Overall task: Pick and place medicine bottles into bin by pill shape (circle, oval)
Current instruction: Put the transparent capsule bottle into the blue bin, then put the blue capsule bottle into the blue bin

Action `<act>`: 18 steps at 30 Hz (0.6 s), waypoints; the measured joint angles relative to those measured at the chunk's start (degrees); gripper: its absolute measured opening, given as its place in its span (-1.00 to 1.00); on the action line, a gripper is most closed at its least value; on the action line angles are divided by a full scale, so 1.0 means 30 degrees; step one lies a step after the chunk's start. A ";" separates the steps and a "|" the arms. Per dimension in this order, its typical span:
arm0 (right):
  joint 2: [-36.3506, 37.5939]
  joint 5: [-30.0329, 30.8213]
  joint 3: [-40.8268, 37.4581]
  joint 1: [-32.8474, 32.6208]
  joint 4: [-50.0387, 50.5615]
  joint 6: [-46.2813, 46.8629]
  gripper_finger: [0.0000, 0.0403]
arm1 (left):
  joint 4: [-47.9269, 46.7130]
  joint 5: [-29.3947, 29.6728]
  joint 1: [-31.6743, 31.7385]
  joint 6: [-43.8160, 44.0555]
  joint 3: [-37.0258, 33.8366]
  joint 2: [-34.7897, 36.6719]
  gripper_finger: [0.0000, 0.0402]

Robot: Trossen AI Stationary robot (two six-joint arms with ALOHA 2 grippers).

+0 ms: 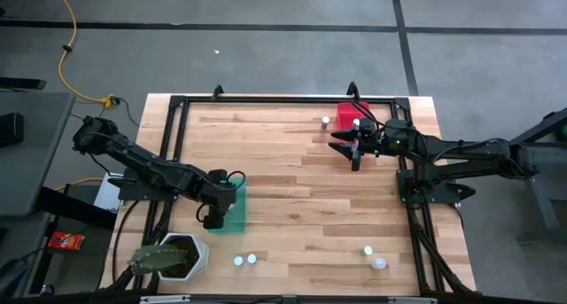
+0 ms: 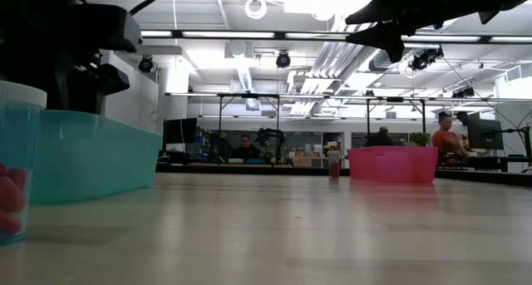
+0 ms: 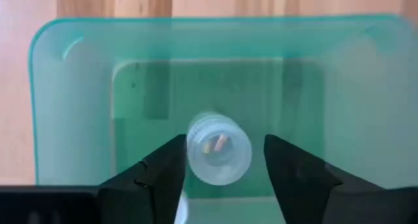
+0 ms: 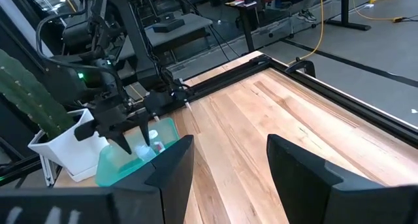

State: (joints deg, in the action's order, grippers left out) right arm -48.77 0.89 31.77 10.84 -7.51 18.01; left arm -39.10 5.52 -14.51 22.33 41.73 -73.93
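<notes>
While the left gripper (image 1: 215, 217) hangs over the teal bin (image 1: 232, 211) nr bench's front-left corner, high view shows right gripper (image 1: 348, 146) by the pink bin (image 1: 347, 114). Left wrist: fingers (image 3: 160, 175) spread, bottle (image 3: 219, 149) loose betw them, over bin. Right wrist: jaws spread, empty.

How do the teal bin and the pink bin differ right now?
The teal bin sits near the table's left front, under the left claw; the pink bin sits at the far right, beside the right claw. A medicine bottle hangs over the teal bin. Both are small translucent tubs.
</notes>
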 joint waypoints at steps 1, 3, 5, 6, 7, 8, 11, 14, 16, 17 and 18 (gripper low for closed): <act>0.0000 0.0000 0.0000 -0.0002 -0.0006 -0.0002 -0.08 | -0.0073 -0.0179 0.0119 -0.0007 0.0146 0.0000 0.02; 0.0000 0.0000 0.0000 0.0001 -0.0003 -0.0005 -0.08 | -0.0133 -0.0412 0.0356 -0.0181 0.0582 0.0000 0.08; 0.0000 0.0000 0.0000 0.0004 0.0000 -0.0012 -0.08 | -0.0389 -0.0491 0.0695 -0.0684 0.1322 0.0070 0.11; 0.0000 0.0000 0.0000 -0.0002 -0.0002 -0.0012 -0.08 | -0.0652 -0.0505 0.0880 -0.1062 0.1753 0.0191 0.12; 0.0000 0.0000 0.0000 0.0002 -0.0007 -0.0012 -0.08 | -0.0879 -0.0498 0.1112 -0.1519 0.2263 0.0284 0.13; 0.0000 0.0000 0.0000 0.0005 -0.0007 -0.0012 -0.08 | -0.0960 -0.0401 0.1362 -0.1958 0.2834 0.0352 0.13; 0.0000 0.0000 0.0000 0.0005 -0.0014 -0.0019 -0.08 | -0.1044 0.0688 0.2261 -0.3283 0.4448 0.1012 0.13; 0.0000 -0.0005 0.0000 0.0005 -0.0151 -0.0027 -0.08 | 0.0782 0.1680 0.3466 -0.4097 0.5388 0.1985 0.13; -0.0007 -0.0007 0.0000 -0.0002 -0.0142 -0.0019 -0.08 | 0.3373 0.1570 0.4503 -0.3933 0.5334 0.2764 0.13; -0.0007 -0.0005 0.0000 0.0002 -0.0146 -0.0022 -0.08 | 0.4875 0.1250 0.5068 -0.3636 0.5074 0.3176 0.13; -0.0007 -0.0007 0.0000 0.0005 -0.0146 -0.0027 -0.08 | 0.6346 0.0912 0.5575 -0.3291 0.4661 0.3550 0.13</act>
State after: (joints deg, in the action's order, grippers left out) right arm -48.80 0.86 31.77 10.85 -7.94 17.93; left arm -20.06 8.26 2.22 12.45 55.72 -63.28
